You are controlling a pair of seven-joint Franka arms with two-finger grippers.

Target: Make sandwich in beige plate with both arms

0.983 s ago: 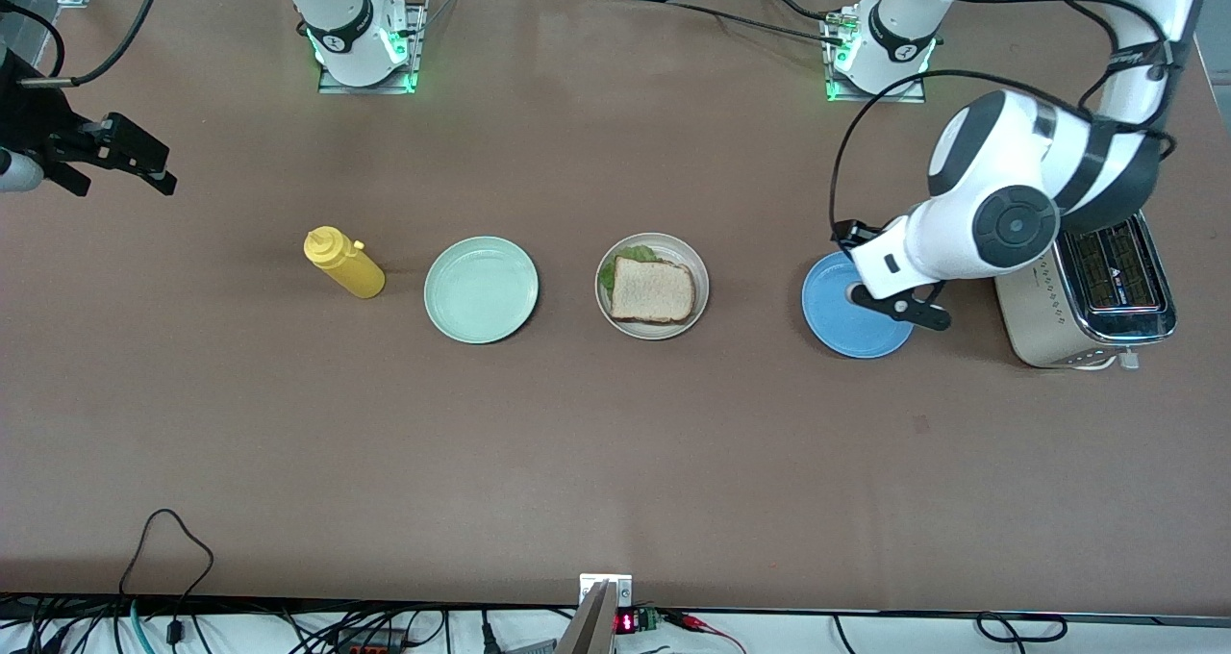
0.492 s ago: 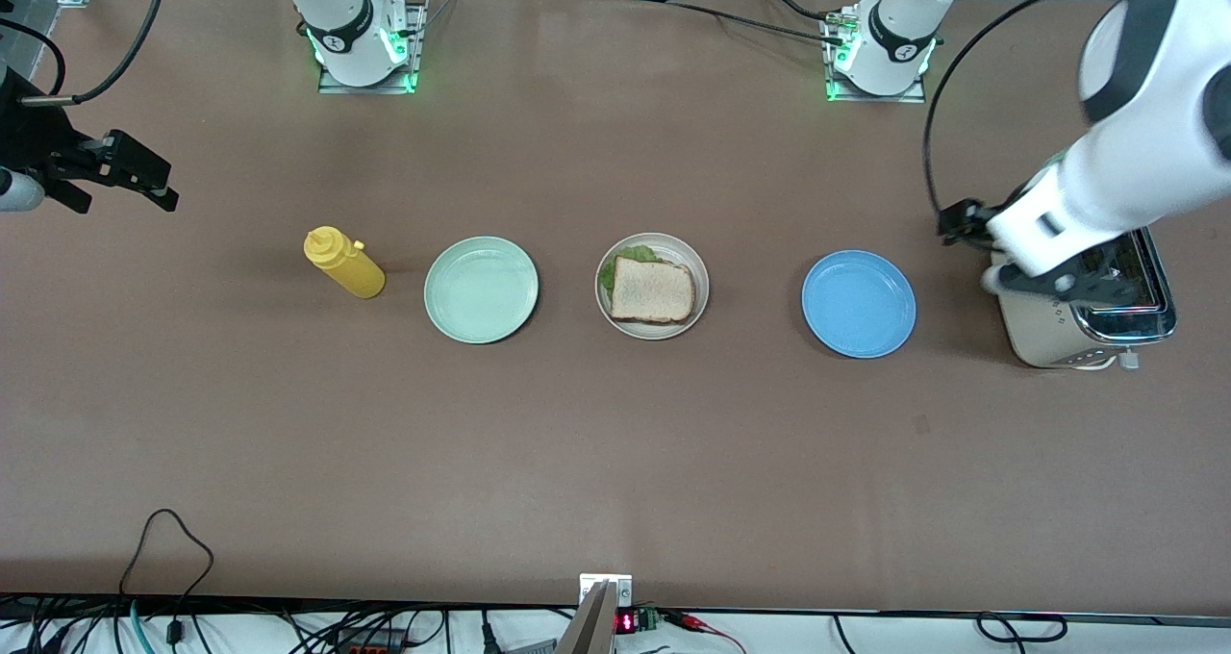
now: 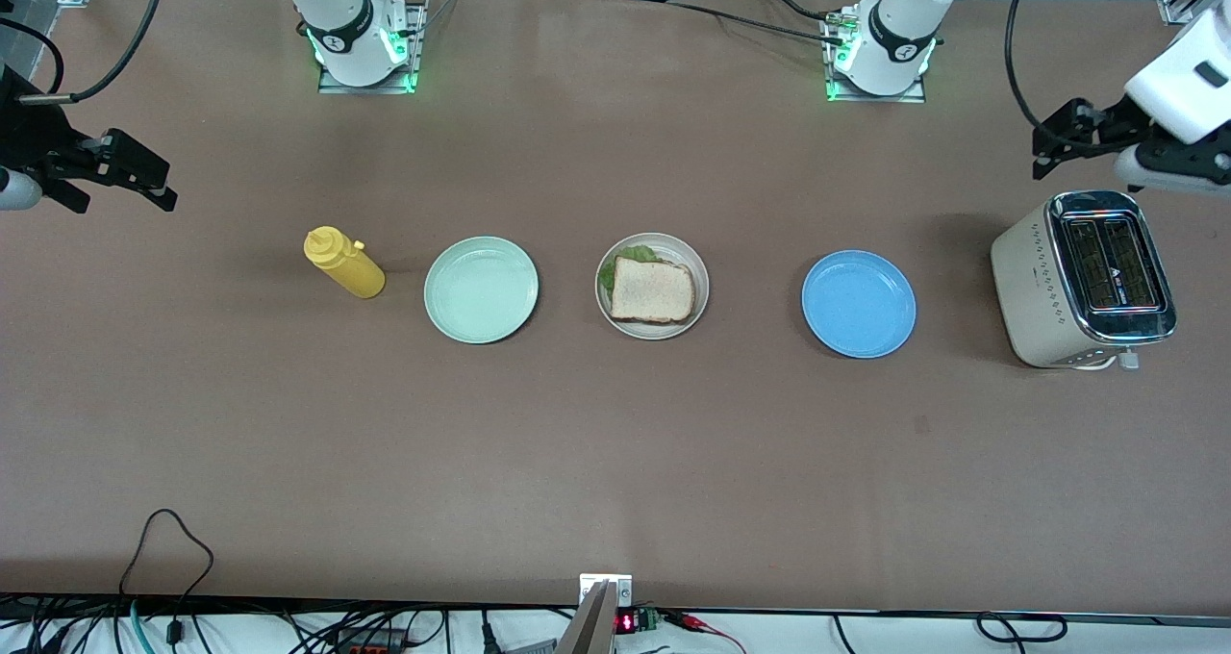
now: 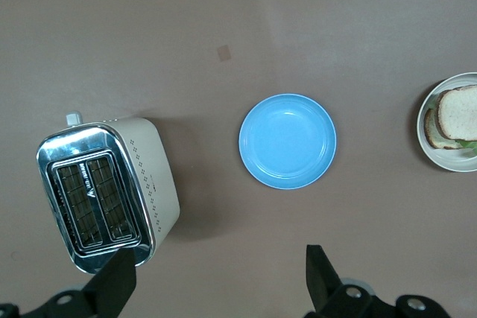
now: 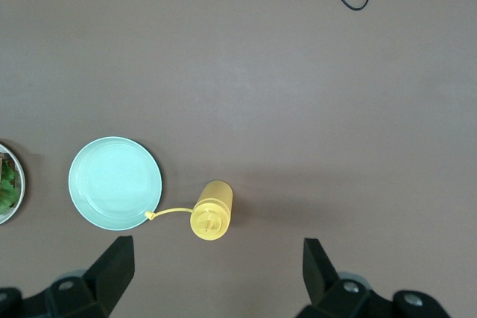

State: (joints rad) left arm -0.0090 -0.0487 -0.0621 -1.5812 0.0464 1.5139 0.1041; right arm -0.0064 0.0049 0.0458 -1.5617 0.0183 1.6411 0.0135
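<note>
The brown table (image 3: 615, 462) carries a single row of things across its middle. Largest of them is the toaster (image 3: 1082, 277), cream with a chrome top and two empty slots, standing at the left arm's end of the table. Taking the beige plate (image 3: 699, 279) as the centre of a clock seen from the front camera, the toaster sits at three o'clock, with the blue plate (image 3: 859, 304) between the two. At nine o'clock lies the mint-green plate (image 3: 481, 289), and the yellow squeeze bottle (image 3: 344, 263) stands just past it toward the right arm's end, upright, its cap hanging on a thin tether.

The left gripper (image 3: 1082, 135) hangs in the air over the table at the left arm's end, at about twelve o'clock from the toaster. Its fingers (image 4: 317, 277) stand wide apart with nothing between them. The right gripper (image 3: 130, 168) waits over the table edge at the right arm's end, at roughly ten o'clock from the bottle, its jaws likewise spread wide and empty.

The sandwich (image 3: 653, 289) rests in the beige plate, well apart from both grippers: a square slice on top, slightly askew, another slice showing under it in the left wrist view, and a green lettuce leaf (image 3: 630, 256) poking out at about eleven o'clock.
</note>
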